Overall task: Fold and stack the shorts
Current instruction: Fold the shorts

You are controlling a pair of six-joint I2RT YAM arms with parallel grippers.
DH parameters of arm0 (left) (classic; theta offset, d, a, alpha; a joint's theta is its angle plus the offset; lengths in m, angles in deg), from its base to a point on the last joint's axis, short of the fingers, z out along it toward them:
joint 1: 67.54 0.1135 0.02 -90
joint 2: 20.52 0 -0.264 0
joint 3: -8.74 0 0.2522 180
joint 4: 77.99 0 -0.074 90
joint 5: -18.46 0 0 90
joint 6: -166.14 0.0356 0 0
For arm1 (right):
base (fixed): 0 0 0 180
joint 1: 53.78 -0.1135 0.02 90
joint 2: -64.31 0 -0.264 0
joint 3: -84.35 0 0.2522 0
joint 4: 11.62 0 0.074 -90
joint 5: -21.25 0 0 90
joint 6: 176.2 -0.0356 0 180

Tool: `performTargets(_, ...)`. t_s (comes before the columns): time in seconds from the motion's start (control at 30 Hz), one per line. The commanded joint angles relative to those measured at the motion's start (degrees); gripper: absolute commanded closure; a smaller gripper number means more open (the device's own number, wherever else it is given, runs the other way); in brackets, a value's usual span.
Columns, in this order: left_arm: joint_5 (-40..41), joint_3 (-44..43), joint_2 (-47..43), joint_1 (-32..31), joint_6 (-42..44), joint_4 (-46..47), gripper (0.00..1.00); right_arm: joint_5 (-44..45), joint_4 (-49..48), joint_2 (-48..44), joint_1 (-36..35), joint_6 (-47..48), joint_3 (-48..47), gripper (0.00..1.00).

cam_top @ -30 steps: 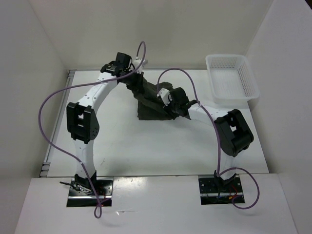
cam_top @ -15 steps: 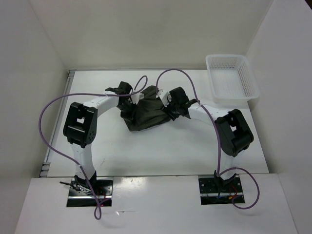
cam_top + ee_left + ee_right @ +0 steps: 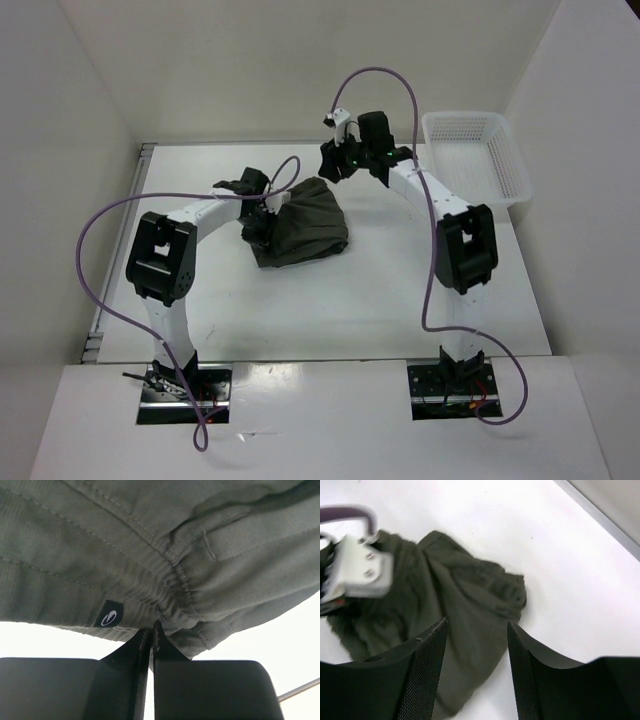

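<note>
The dark olive-green shorts (image 3: 310, 225) lie bunched in a heap mid-table. My left gripper (image 3: 262, 228) is low at the heap's left edge. In the left wrist view its fingers (image 3: 151, 635) stand a thin slit apart, with the stitched waistband (image 3: 175, 575) caught between the tips. A small black label (image 3: 109, 614) shows on the cloth. My right gripper (image 3: 332, 162) hangs raised beyond the heap's far side. It is open (image 3: 477, 645) with nothing between the fingers, and the shorts (image 3: 465, 605) lie below them.
A white mesh basket (image 3: 475, 160) stands at the back right of the white table (image 3: 380, 290). White walls close in the left, back and right sides. The left arm's white wrist block (image 3: 355, 570) shows over the cloth in the right wrist view.
My left gripper pulled the cloth from the far side back toward the near left, bunching it. My right gripper came off the shorts and rose toward the back.
</note>
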Motion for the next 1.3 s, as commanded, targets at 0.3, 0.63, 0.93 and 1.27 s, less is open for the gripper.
performTargets(0.3,5.4,-2.3,-0.1,0.4,0.4,-1.5,0.94,-0.7,0.9,21.3,-0.7,-1.3,-17.8,0.41)
performTargets(0.63,5.9,-1.8,-0.1,0.4,0.4,-1.5,0.94,1.2,1.4,22.5,-3.2,0.5,-13.6,0.68)
performTargets(0.93,9.3,-1.8,-2.6,1.0,0.4,-1.5,0.98,11.9,-3.5,22.5,-2.0,-6.7,-12.4,1.0)
performTargets(1.27,16.1,2.7,-5.6,-0.2,0.4,-1.5,0.99,29.6,-7.3,24.7,-0.2,-14.7,-20.2,1.0)
